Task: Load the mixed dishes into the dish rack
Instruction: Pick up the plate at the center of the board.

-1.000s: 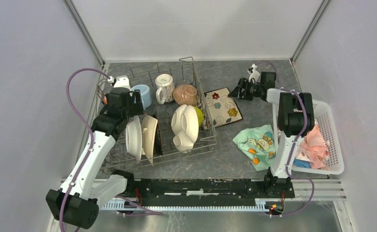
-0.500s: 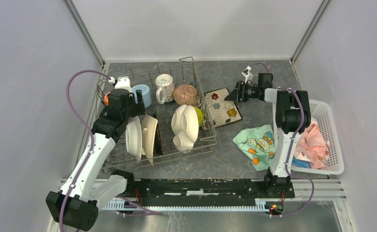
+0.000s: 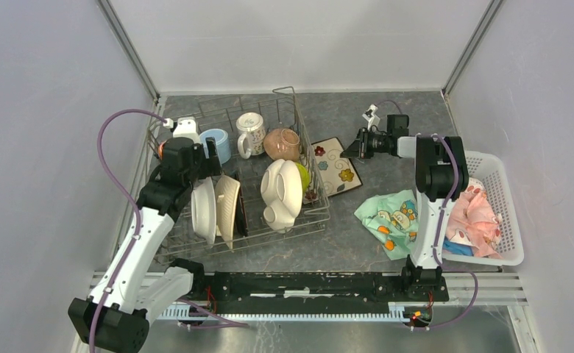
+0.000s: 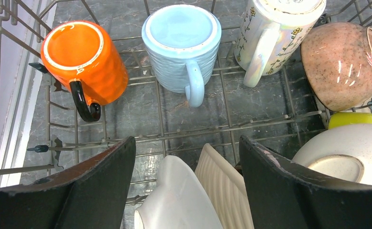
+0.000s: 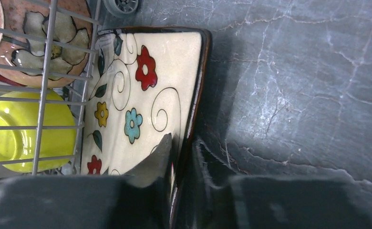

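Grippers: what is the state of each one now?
Left gripper: open, holding nothing.
Right gripper: shut on the rim of the flowered plate.

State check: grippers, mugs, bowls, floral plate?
Left gripper: open, above dish rack.
Right gripper: shut on floral plate edge.
Floral plate: outside rack, edge gripped.
Orange mug: upside down in rack.
Light-blue mug: upside down in rack.
Tan bowl: on its side.
Lime-green bowl: on its side.
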